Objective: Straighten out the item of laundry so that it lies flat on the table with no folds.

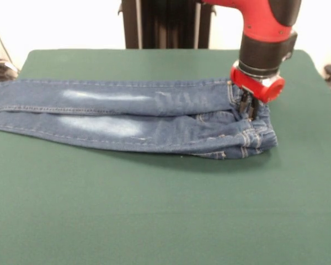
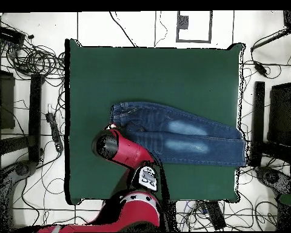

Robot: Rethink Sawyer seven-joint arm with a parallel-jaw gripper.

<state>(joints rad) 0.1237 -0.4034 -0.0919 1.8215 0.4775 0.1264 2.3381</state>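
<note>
The item of laundry (image 1: 127, 118), a small pair of blue jeans with whitish thigh patches, lies across the green table (image 1: 154, 210). Its two legs run side by side to the left edge in the front view. The waistband at the right end is bunched and rolled under at its near corner. My gripper (image 1: 247, 108) hangs below the red wrist, down on the waistband's far part and touching the denim. In the overhead view the jeans (image 2: 184, 136) stretch rightward across the table (image 2: 154, 73), and the red arm covers the gripper and the waistband's corner.
In the front view, a broad stretch of bare green table lies nearer the camera than the jeans, with a narrower strip behind them. Cables (image 2: 33, 60) and black stands (image 2: 257, 121) crowd the floor around the table in the overhead view.
</note>
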